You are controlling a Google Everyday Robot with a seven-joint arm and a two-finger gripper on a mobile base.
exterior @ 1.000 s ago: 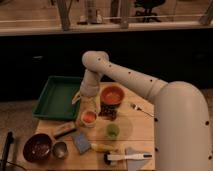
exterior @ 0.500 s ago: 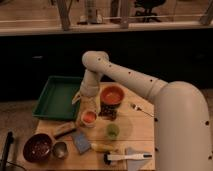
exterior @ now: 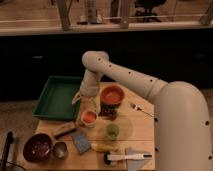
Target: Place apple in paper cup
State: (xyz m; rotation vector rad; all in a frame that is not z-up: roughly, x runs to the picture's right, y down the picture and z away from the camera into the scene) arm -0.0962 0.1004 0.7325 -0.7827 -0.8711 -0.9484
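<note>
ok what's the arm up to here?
The gripper hangs right over the paper cup near the table's middle. The apple shows inside the cup. The orange bowl sits just to the right, with the green cup in front of it and the green tray to the left.

Gripper (exterior: 86,103) hangs directly over paper cup (exterior: 88,118) w/ apple (exterior: 89,117) inside, so top access there is blocked by the arm itself. Orange bowl (exterior: 112,95) crowds the cup's right side; green cup (exterior: 113,131) sits just below-right. Green tray (exterior: 56,97) walls off the left rear. Front-left of worktop (exterior: 137,127) is cluttered: dark bowl (exterior: 38,147), metal cup (exterior: 60,149), blue sponge (exterior: 81,143). Fork (exterior: 136,108) lies right of orange bowl; bare worktop between fork and green cup gives room to pass.
</note>
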